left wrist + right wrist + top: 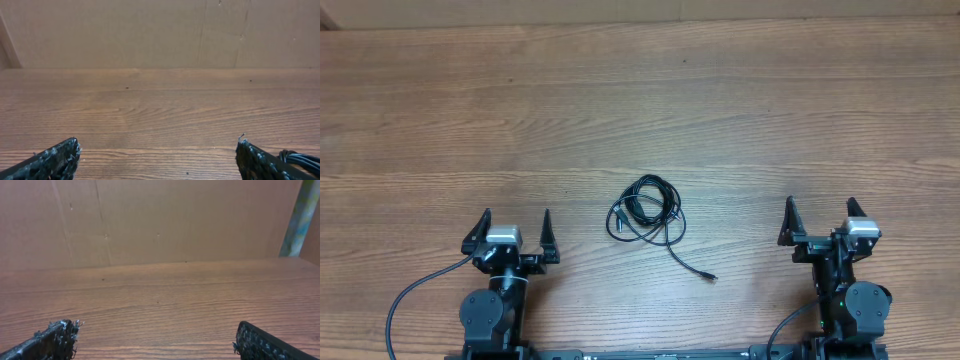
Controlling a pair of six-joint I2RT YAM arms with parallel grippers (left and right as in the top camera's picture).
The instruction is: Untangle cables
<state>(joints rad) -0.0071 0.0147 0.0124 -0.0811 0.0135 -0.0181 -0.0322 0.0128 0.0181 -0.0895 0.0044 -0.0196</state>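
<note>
One tangled bundle of thin black cables (645, 208) lies on the worktop (640, 90), roughly midway between the two arms and toward the near edge. A single strand leaves the bundle toward the near right and ends in a small plug (712, 276).

Left fingers (547, 234): spread wide, nothing between them. The bundle sits off to their right, near but apart, about level with the tips.

Right fingers (788, 222): spread just as wide, gripping nothing. The bundle is well apart to their left. The plug lies closer to them than the bundle does, without touching.

Overhead view: the only one showing the whole bundle and both arms together.

Left wrist view: the two left fingers (55, 160) sit in the lower corners with bare wood grain between them. A few black cord loops (300, 159) show at the lower right edge, just past the right-hand tip. There is no contact there.

Right wrist view: the right fingers (52, 341) in the lower corners, bare wood between, a brown wall (150, 220) behind, and a pale greenish strip (300, 215) at upper right.
</note>
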